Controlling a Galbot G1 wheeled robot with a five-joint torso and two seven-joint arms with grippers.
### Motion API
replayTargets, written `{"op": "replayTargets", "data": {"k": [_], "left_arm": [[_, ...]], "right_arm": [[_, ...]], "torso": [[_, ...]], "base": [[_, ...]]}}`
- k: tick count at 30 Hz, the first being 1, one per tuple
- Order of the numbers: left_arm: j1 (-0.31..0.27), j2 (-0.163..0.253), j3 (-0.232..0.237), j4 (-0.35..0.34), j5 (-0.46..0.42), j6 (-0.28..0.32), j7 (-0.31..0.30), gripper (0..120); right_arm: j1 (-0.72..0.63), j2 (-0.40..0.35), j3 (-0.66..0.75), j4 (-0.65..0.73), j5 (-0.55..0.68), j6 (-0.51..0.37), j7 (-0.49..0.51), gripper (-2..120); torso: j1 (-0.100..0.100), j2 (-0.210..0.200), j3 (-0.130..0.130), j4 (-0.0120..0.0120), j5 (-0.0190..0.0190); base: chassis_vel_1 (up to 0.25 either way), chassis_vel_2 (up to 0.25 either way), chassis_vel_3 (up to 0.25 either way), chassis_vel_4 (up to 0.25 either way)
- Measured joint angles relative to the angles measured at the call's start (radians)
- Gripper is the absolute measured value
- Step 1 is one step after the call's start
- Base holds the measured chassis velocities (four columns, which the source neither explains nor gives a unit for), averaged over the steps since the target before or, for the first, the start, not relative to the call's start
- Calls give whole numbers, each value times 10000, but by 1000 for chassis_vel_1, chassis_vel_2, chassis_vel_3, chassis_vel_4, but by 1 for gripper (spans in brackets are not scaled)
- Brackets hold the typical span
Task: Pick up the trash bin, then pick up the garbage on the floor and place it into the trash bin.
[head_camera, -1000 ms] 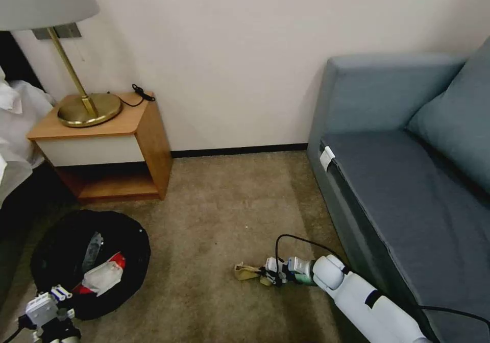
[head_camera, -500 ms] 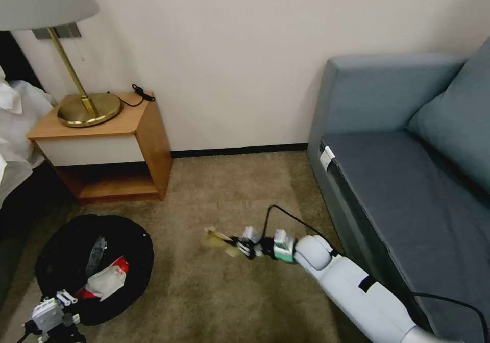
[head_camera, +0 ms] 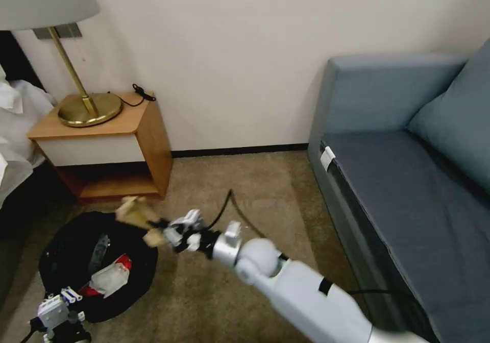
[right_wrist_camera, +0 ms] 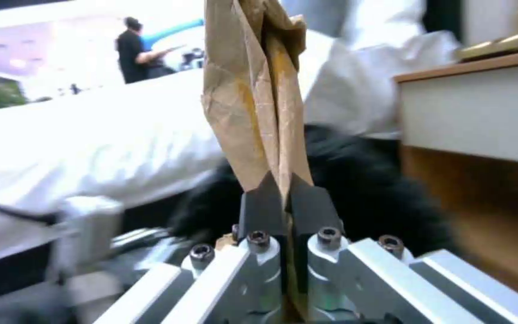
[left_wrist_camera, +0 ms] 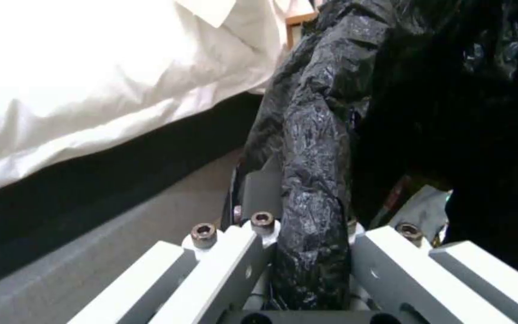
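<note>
1. Tan paper bag (right_wrist_camera: 258,108) is riding pinched between the right gripper's (head_camera: 171,230) closed jaws, hanging at the far rim of the trash bin (head_camera: 138,276), not yet released.
2. The left gripper (left_wrist_camera: 310,252) is clamping the bin's black-lined rim, holding it.
3. A red-and-white wrapper (head_camera: 109,276) is lying inside already; judging by the bare carpet (head_camera: 245,190), this bag looks like the last piece.

The right arm (head_camera: 306,297) is glossy white, with a black band and a looping black cable (head_camera: 229,205). Its fingers (right_wrist_camera: 265,202) are dark pads on silvery brackets (hex-socket screws).
</note>
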Motion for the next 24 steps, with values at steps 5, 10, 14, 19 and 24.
{"op": "replayTargets", "data": {"k": [5, 10, 14, 19, 24], "left_arm": [[58, -88, 69, -132, 174, -5, -10, 3], [113, -117, 94, -300, 252, -8, -12, 3], [147, -136, 107, -452, 258, -4, -13, 3], [244, -192, 130, -529, 256, -9, -13, 3], [341, -225, 148, -631, 244, -41, -13, 3]], "right_arm": [[-128, 309, -442, -403, -299, 128, -3, 1], [2, 653, -572, -1140, -536, 271, 21, 1], [186, 1097, -642, -1930, -787, 397, 64, 1], [490, 1785, -631, -2968, -1083, 636, 283, 1], [770, 2063, -705, -3444, -1224, 725, 593, 1]], "torso": [[0, 0, 0, 0, 0], [0, 0, 0, -1, 0], [0, -1, 0, -1, 0], [0, 0, 0, 0, 0], [0, 0, 0, 0, 1]], "base": [[0, 0, 0, 0], [0, 0, 0, 0], [0, 0, 0, 0], [0, 0, 0, 0], [0, 0, 0, 0]]}}
